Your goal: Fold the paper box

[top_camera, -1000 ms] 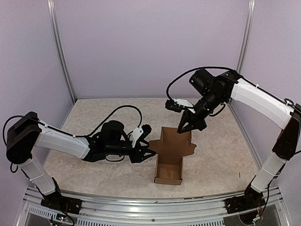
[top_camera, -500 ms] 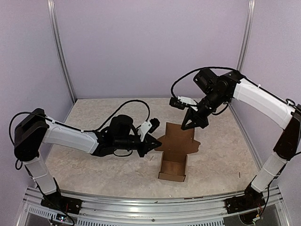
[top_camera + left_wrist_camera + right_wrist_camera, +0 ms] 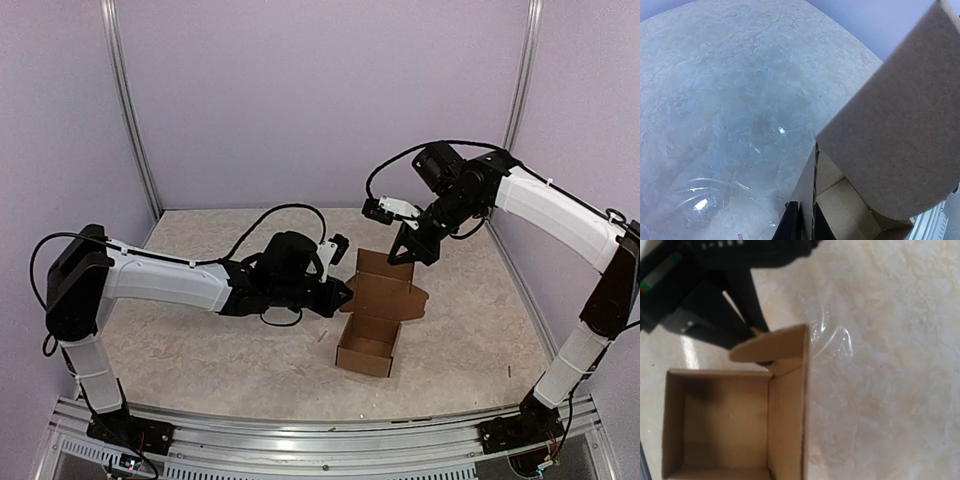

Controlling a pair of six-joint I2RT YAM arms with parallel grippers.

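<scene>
The paper box (image 3: pixel 368 345) sits open on the table (image 3: pixel 200 340), its left side flap pinched by the left gripper (image 3: pixel 343 296); the right gripper (image 3: pixel 404 255), clenched shut, pinches the top edge of the raised lid

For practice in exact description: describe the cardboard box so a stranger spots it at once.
On the pale marbled table, look right of centre, where the left gripper pinches. The paper box stands there: brown, open-topped, lid flap open, the only cardboard thing.

Top camera looks down from behind over the table (image 3: pixel 200 350). Left wrist sits close, box (image 3: pixel 900 125) wall between its fingers (image 3: pixel 791 222); right wrist looks down into that box.
</scene>
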